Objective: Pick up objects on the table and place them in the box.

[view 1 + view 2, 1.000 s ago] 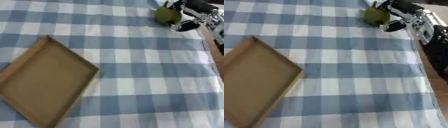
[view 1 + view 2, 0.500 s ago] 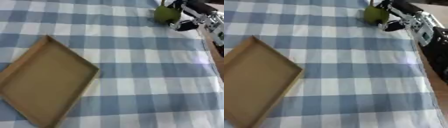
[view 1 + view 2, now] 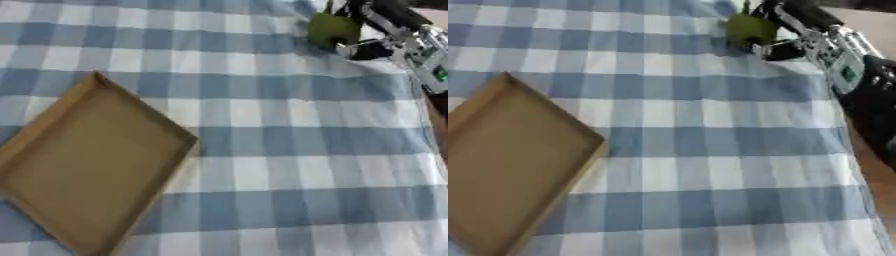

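Right hand [image 3: 372,35] curls its fingers around the green ball [image 3: 332,30], far corner. Box [image 3: 87,165] lies well apart, down-left of ball. Left hand not visible.

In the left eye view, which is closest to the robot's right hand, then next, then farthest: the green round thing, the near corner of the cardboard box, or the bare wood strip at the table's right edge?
1. Green round object, top right, at the right hand, fingers around it.
2. Bare wood strip, right edge, below the hand.
3. Cardboard box, near corner at bottom left.
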